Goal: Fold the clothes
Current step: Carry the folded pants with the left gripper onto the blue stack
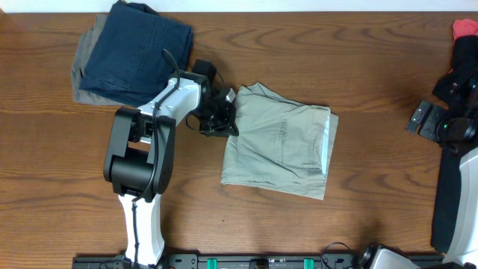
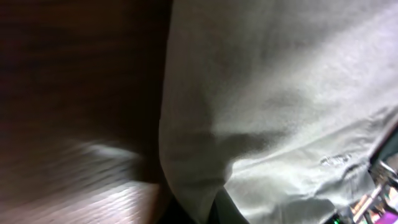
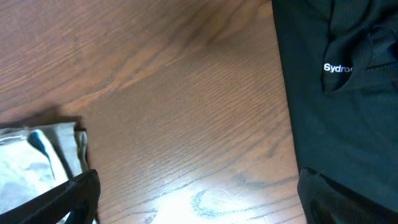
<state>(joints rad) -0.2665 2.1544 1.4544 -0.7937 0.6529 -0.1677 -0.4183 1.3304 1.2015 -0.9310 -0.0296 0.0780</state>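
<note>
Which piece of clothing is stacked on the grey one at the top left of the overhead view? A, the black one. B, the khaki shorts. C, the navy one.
C: the navy garment lies on top of the grey one, whose edge shows along its left side.

Left arm [image 1: 146, 161] — white lower link rising from below and left of the khaki-green shorts [image 1: 280, 142], bulky black elbow, white forearm angled up and across toward them. Left gripper [image 1: 220, 118] — black, set low at the left edge of the shorts, with the cloth filling its wrist view; fingers shut, pinching its edge. Right arm [image 1: 454, 202]: white link standing well to the right of the shorts, black wrist above it. Right gripper [image 1: 424, 119]: well apart from the shorts, fingers [image 3: 62, 199] spread wide.
</note>
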